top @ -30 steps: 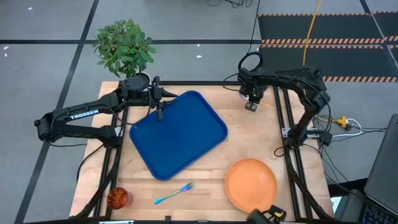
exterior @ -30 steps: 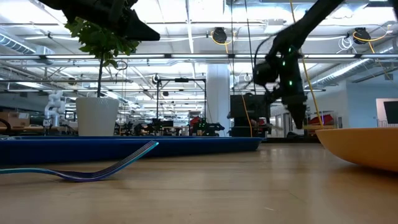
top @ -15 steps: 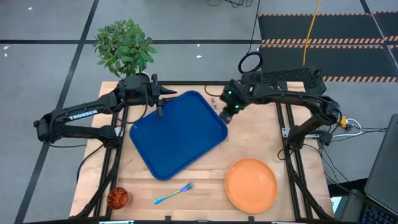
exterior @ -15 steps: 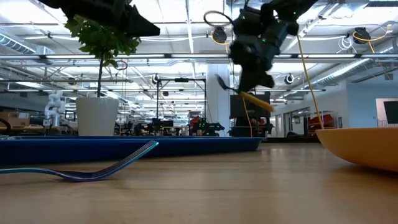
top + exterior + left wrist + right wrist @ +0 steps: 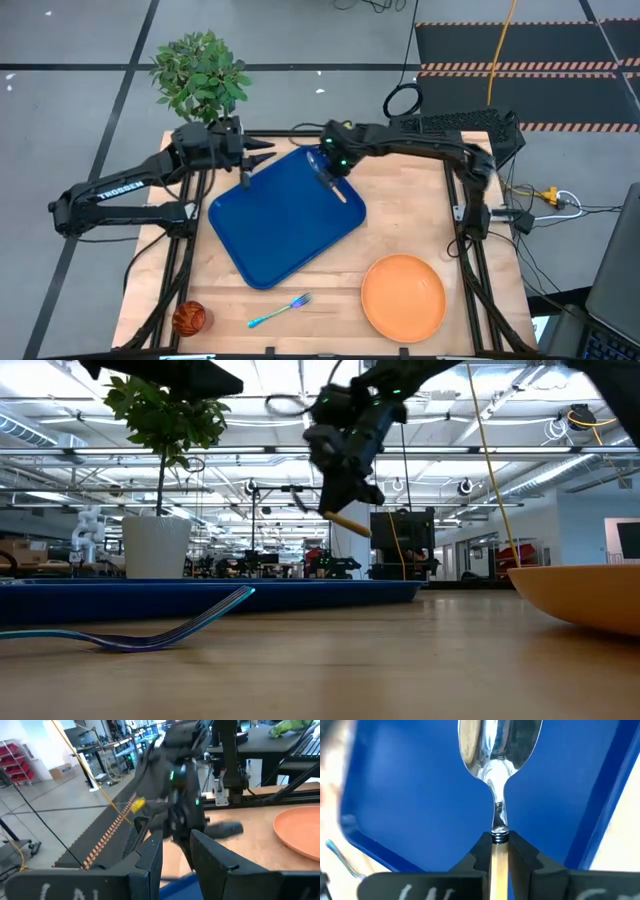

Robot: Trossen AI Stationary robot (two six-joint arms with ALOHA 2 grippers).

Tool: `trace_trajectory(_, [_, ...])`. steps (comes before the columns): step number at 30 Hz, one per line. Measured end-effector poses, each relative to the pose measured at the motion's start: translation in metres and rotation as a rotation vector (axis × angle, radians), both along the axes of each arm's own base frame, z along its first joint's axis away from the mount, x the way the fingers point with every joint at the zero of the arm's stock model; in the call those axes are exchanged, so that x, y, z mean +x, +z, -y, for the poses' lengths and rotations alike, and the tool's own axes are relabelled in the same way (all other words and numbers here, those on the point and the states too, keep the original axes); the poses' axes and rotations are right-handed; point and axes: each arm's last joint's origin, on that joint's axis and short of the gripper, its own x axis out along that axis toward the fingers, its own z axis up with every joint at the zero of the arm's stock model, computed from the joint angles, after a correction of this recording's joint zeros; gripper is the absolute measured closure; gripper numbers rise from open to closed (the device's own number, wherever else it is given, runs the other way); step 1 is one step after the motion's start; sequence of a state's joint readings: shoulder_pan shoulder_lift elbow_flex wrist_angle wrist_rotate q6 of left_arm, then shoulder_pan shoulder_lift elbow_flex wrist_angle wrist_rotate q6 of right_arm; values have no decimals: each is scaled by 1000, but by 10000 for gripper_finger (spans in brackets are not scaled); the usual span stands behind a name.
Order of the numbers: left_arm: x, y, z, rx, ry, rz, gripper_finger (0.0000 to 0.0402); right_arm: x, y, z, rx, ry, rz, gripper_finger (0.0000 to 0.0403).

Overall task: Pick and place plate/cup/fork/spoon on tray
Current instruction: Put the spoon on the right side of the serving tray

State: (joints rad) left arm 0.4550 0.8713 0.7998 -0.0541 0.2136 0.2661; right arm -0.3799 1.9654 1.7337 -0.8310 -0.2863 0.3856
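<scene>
Right gripper (image 5: 333, 168) above the far right part of the tray (image 5: 285, 215), fingers (image 5: 522, 852) clamped on the spoon (image 5: 497, 750) at the neck — silver bowl out front over blue plastic, orange handle back between the fingers. In the low view, spoon held in the air, clear of the tray rim. Left gripper (image 5: 252, 158) at the tray's far left corner, near the plant (image 5: 200, 75), fingers (image 5: 150, 857) apart, nothing between them. Plate (image 5: 403, 296) on the table at the near right, apart from the tray. Fork (image 5: 280, 311) on the wood just before the tray's near edge — cup (image 5: 189, 318) at the near left corner.
</scene>
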Motion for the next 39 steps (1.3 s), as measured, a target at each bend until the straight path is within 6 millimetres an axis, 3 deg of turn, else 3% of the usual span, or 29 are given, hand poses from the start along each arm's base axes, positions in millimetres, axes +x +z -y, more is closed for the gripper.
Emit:
trace_trajectory(7, [-18, 4, 6, 31, 75, -22, 298, 19, -15, 14, -14, -23, -244, 378])
trace_trajectory(17, [-36, 10, 15, 38, 82, -8, 298, 40, -49, 28, -9, -112, -195, 384])
trace_trajectory(24, [-38, 9, 16, 48, 80, -24, 298, 42, -72, 30, -24, -134, -271, 384])
trace_trajectory(31, [-38, 9, 16, 75, 77, -32, 298, 40, -75, 30, -22, -128, -284, 382])
trace_trajectory(39, [-38, 8, 16, 74, 77, -35, 298, 39, -84, 30, -19, -135, -288, 340])
